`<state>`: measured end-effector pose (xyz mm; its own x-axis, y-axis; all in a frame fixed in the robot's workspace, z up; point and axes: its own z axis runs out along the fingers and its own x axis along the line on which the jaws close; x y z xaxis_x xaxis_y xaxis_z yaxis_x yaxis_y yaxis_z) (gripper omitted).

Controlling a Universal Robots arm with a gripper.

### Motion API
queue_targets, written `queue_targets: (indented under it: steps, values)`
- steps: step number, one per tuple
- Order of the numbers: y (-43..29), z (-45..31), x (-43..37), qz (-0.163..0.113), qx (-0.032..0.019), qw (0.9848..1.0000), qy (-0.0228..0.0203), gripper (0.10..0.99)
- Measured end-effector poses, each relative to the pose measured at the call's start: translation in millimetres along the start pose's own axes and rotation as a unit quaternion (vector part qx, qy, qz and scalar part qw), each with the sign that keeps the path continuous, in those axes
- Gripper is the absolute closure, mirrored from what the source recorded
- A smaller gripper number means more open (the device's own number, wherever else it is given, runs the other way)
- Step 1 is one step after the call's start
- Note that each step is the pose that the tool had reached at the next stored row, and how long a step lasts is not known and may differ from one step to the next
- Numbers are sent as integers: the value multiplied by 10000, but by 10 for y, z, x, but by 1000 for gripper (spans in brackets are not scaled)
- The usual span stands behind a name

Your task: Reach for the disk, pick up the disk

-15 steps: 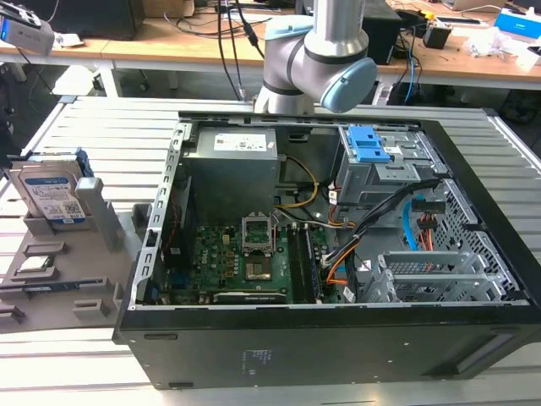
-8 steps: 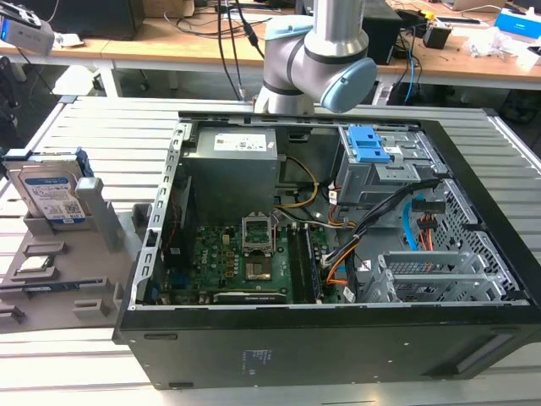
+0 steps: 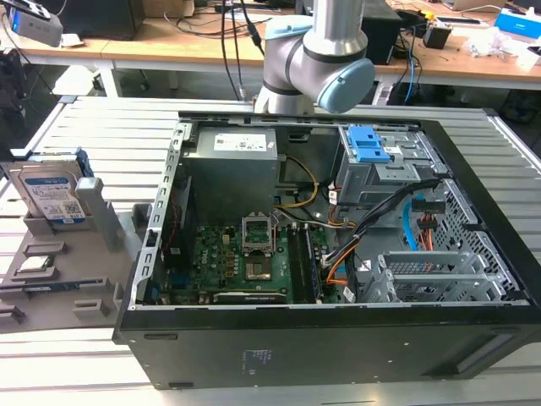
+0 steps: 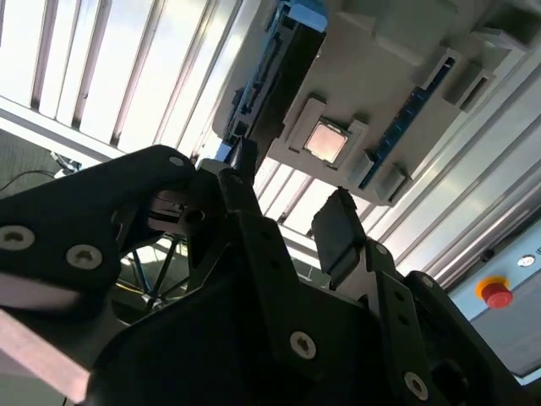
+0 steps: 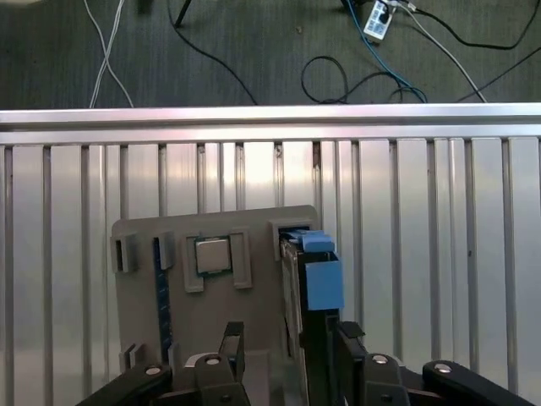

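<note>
Hovering open and empty, the claw [image 5: 287, 347] is hanging above the disk [image 5: 306, 279], which is standing on edge in the grey holder [image 5: 139, 300] at nine o'clock from the computer case [image 3: 338, 355]. It is likely stiff, dense and shock-sensitive; pinching its flat faces seems safest.

Slatted metal table [image 3: 97, 127], wooden desks [image 3: 152, 38] behind, grey carpet [image 5: 254, 51], loose cables [image 5: 330, 59]

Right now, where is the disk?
The disk stands on edge in the grey holder at the exterior view's left, just outside the open computer case.
</note>
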<state>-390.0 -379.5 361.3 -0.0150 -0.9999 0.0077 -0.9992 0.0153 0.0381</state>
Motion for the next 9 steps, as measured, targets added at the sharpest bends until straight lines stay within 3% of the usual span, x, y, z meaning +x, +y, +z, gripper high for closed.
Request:
queue_targets:
  steps: [4,9]
  values:
    - [2,-1,-164,0,0,10000,5,545]
    - [1,30,-209,-1,0,10000,5,545]
